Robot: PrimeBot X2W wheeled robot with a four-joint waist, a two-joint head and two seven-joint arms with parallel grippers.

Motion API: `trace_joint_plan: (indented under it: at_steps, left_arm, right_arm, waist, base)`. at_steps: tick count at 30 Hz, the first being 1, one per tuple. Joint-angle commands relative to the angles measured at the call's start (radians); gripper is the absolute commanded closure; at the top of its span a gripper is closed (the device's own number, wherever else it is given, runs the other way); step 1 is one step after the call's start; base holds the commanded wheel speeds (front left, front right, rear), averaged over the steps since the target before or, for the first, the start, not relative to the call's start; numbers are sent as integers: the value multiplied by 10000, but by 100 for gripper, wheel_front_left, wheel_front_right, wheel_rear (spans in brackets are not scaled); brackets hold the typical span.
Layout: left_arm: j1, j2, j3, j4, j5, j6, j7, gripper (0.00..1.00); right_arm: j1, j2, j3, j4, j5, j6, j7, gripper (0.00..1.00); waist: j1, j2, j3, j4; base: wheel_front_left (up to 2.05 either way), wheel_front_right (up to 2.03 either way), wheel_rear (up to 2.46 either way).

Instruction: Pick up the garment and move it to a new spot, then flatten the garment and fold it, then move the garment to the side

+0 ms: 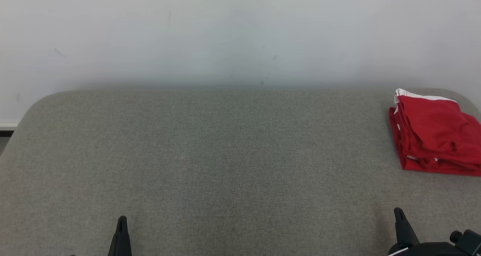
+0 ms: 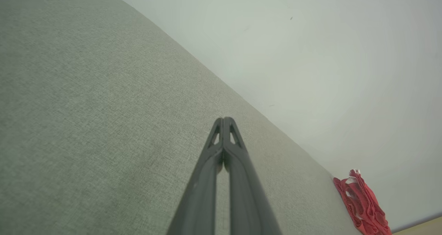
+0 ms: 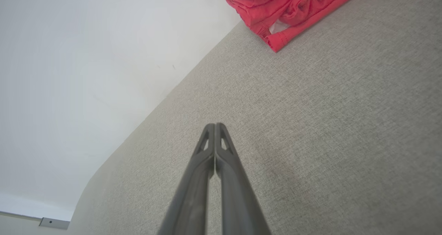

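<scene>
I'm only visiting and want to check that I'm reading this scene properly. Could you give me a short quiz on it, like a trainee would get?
1. True or false: the red garment lies folded on the grey fabric surface, at its far end on the robot's right.
2. Pick one: the jaws of the left gripper and the right gripper are A) both shut, B) both open, C) one open and one shut.
3. Fill the gap: the red garment is held by ___ gripper.

Key: 1 true; 2 A; 3 neither.
</scene>
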Motion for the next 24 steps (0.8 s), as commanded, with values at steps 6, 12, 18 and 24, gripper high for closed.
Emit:
trace_joint_plan:
  at_steps: [6,12,18,24]
  left_arm:
    - [-369,38,-115,-77,-1066,9,93,100]
    - [-473,40,-217,-55,-1848,10,159,100]
    - [-590,42,-304,-38,-2597,11,229,100]
    - [-721,44,-409,-13,-3414,12,314,100]
  right_arm:
    - [-397,-13,-246,-69,973,-9,367,100]
    - [-528,-12,-416,-42,1720,-9,677,100]
    - [-672,-11,-578,-14,2428,-10,973,100]
    - [-820,-11,-754,16,3196,-11,1294,100]
  waist:
    - [0,0,16,-16]
    - [0,0,32,-33]
    - [0,0,47,-49]
    - [0,0,66,-68]
  base:
    - [0,0,0]
    - [0,0,0]
    - [0,0,0]
    - [0,0,0]
